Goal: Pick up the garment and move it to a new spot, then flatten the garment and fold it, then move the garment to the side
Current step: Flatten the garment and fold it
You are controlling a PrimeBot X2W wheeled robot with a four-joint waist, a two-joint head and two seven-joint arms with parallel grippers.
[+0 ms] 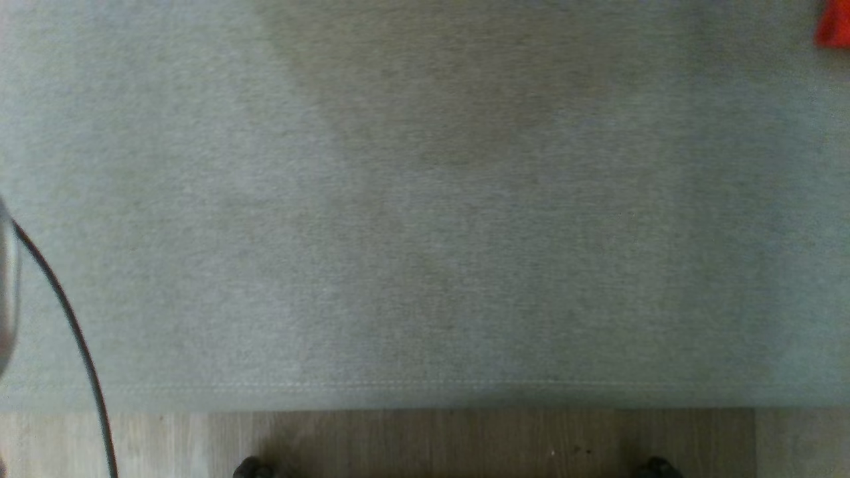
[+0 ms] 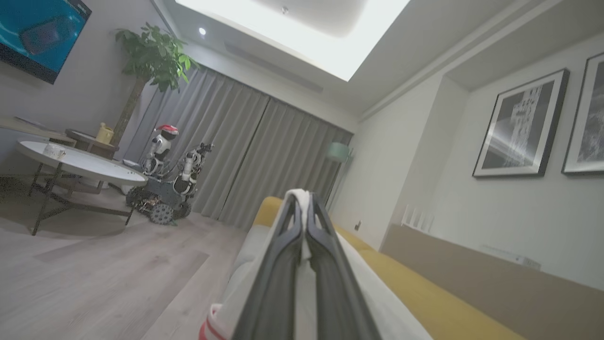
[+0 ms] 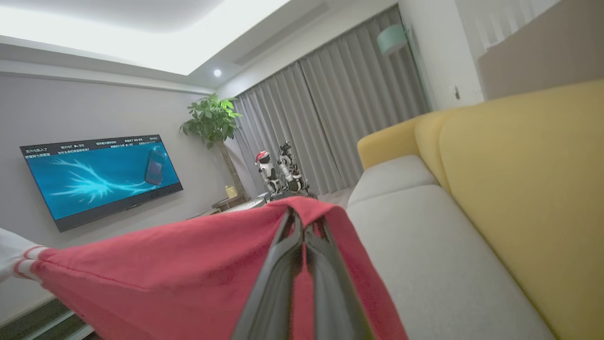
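The garment is red with white, red-striped parts. In the right wrist view my right gripper (image 3: 304,218) is shut on the garment's red cloth (image 3: 188,274), which drapes over both fingers and stretches away to the left toward a white striped cuff (image 3: 19,259). My left gripper (image 2: 302,200), seen in the left wrist view, is shut on a white part of the garment (image 2: 363,288), which wraps around the fingers. A small patch of red garment (image 1: 831,26) shows at the top right corner of the head view.
The grey sofa seat (image 1: 425,199) spans the head view, with wooden floor (image 1: 465,438) below its front edge and a dark cable (image 1: 66,318) at the left. The yellow sofa back (image 3: 519,189) is at the right. A round white table (image 2: 80,163) and another robot (image 2: 165,184) stand across the room.
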